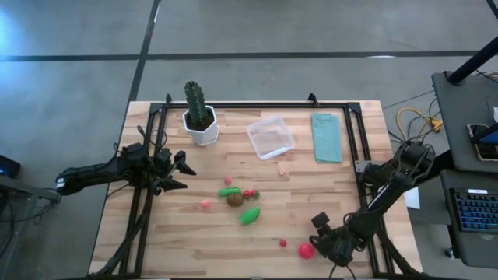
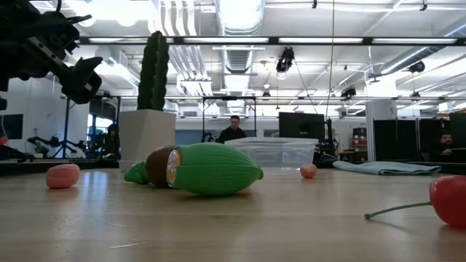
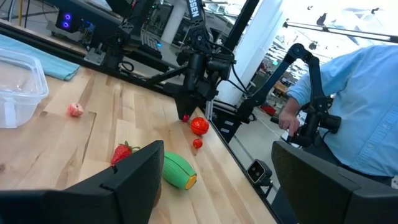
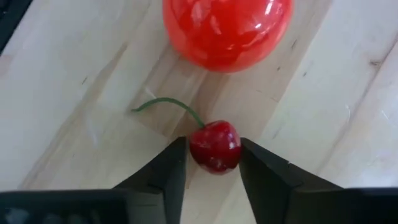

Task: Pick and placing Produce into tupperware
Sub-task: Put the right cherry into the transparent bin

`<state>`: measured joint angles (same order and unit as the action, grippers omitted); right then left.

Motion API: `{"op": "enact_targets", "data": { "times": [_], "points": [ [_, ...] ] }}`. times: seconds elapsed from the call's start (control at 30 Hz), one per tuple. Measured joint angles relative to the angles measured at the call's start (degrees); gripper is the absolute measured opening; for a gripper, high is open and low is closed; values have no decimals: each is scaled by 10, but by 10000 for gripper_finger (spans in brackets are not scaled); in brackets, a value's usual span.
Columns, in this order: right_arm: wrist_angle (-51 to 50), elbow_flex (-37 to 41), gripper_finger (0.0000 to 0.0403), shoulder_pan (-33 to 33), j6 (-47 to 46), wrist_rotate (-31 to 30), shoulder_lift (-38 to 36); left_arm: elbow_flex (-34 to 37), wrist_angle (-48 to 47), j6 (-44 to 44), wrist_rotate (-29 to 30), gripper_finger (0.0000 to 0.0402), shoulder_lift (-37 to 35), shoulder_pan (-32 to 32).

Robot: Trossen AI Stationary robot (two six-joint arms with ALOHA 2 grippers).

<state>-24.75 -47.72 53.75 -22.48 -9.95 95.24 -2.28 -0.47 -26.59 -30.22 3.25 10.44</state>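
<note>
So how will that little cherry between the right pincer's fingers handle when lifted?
The cherry is round and glossy, so it may slip or roll out of the right pincer. Its thin stem looks bendy. It is small, so probably light.

1. Left arm (image 1: 101, 175) stretched in from the left edge of the worktop, held above it; left tool (image 1: 180, 173) with fingers spread wide, gripping nothing.
2. Right arm (image 1: 389, 187) reaching in diagonally from the right edge, wrist low at the near right corner.
3. Right tool (image 4: 214, 163) down at the surface, fingers (image 4: 168, 171) narrowed close on both sides of a small red cherry (image 4: 215, 146).
</note>
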Motion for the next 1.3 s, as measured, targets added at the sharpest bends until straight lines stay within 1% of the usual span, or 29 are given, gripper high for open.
{"op": "enact_targets", "data": {
  "times": [0.17,0.4,0.53,0.67,0.73,0.9,1.0,1.1,1.3],
  "points": [
    [0,0,103,0,0,-2,0,0,0,0,0,283,0,0],
    [-3,-2,102,-2,-14,-5,0,0,0,0,0,283,0,0],
    [-4,-2,96,-2,-17,-4,-19,0,0,0,0,283,0,0],
    [-30,-2,92,-2,-48,-4,-66,0,0,0,0,283,0,0],
    [-59,-2,92,-2,-80,-10,-100,0,0,0,0,283,0,0],
    [-128,-2,93,-13,-169,-69,-205,0,0,0,0,283,0,0],
    [-145,-2,92,-50,-208,-104,-264,0,0,0,0,283,0,0],
    [-139,-2,94,-116,-212,-112,-299,0,0,0,0,283,0,0],
    [-110,-6,95,-296,-135,-109,-310,0,0,0,0,283,0,0]
  ]
}}
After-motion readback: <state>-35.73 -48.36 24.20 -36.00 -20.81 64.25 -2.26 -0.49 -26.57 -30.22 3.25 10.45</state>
